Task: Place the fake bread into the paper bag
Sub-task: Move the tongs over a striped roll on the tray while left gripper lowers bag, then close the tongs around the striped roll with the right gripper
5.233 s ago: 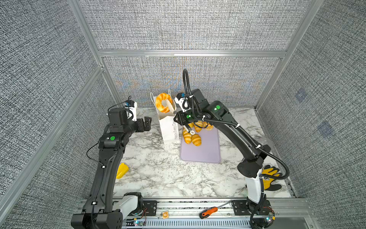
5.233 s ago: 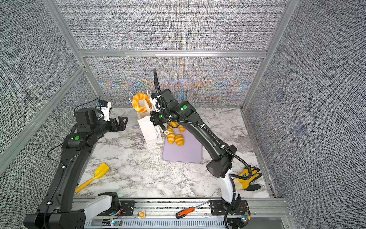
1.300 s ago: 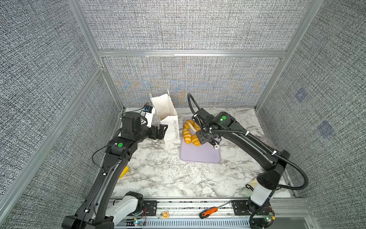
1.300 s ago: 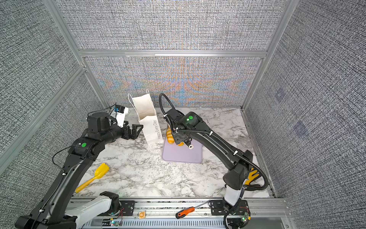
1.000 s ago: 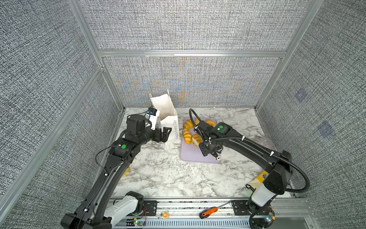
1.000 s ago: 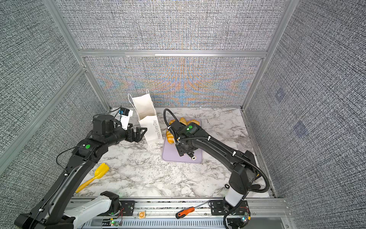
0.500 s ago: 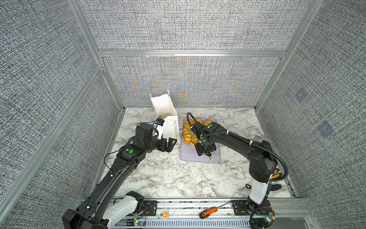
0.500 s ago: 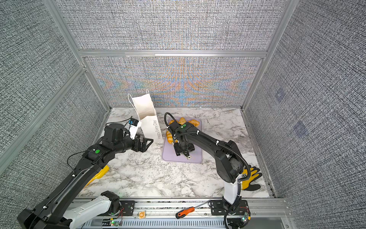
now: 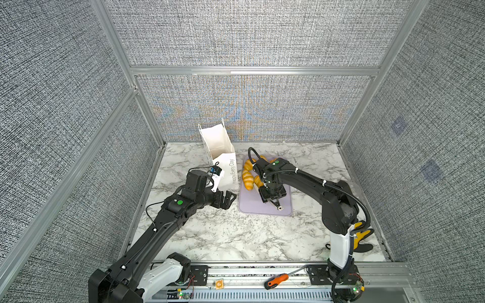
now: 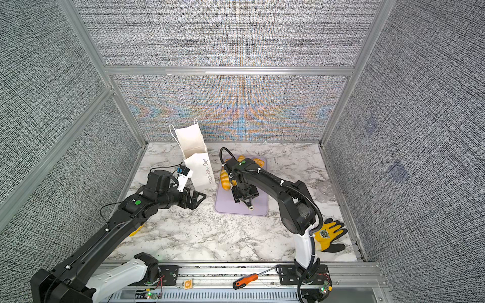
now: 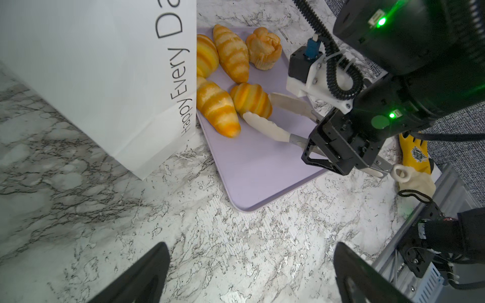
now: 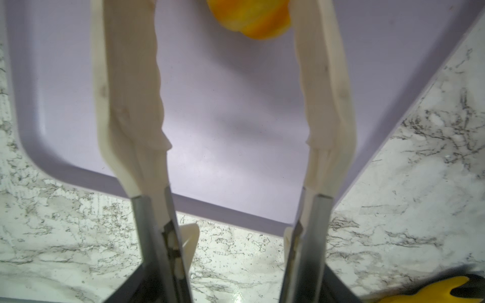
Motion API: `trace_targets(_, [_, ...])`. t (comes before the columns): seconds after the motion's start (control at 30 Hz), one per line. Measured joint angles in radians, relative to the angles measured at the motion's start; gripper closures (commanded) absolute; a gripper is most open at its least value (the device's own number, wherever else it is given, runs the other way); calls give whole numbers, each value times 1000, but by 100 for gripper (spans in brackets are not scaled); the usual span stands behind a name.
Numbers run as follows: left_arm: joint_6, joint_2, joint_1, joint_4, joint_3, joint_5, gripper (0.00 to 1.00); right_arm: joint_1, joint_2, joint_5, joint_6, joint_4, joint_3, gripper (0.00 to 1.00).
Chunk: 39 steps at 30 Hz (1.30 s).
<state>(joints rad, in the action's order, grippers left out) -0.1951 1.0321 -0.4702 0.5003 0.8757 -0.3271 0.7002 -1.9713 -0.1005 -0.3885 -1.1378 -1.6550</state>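
The white paper bag [image 9: 219, 147] [image 10: 199, 170] [image 11: 105, 78] stands upright and open at the back left. Several pieces of fake bread [image 9: 248, 178] [image 10: 225, 179] lie on the lilac tray [image 9: 262, 207] beside it. My right gripper [image 9: 267, 191] [image 10: 242, 195] [image 11: 312, 131] [image 12: 231, 275] holds cream tongs. The tong arms are spread low over the tray, and their tips flank a small croissant [image 11: 250, 101] [image 12: 252, 23]. My left gripper [image 9: 227, 200] [image 10: 196, 199] [image 11: 250, 251] hangs open and empty over the marble in front of the bag.
A yellow-and-black glove [image 9: 363, 236] [image 10: 329, 233] lies at the front right by the right arm's base. An orange-handled screwdriver [image 9: 278, 279] rests on the front rail. A yellow tool [image 10: 136, 230] peeks out under the left arm. Padded walls enclose the table.
The ring piece held over the bag five seconds ago no longer shows. Since then the right arm drew the tongs down to the tray, and the left gripper came forward, away from the bag.
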Motion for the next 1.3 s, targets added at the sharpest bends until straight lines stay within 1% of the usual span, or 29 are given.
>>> trace_targets(0.33, [-5, 0, -5, -13, -14, -13, 1, 21, 80, -60, 11, -77, 13, 33])
trace_targets(0.57, [-15, -7, -14, -13, -31, -13, 1, 5, 79, -104, 79, -77, 30, 31])
trace_targets(0.83, [-22, 3, -39, -12, -36, -14, 1, -35, 71, -95, 177, -3, 51, 28])
trace_targets(1.1, [-18, 32, -63, -11, -25, -16, 1, -58, 9, -70, 262, 31, 1, 27])
trace_targets(1.3, [-18, 43, -72, -12, -23, -16, 1, -72, -34, -57, 294, 33, -26, 26])
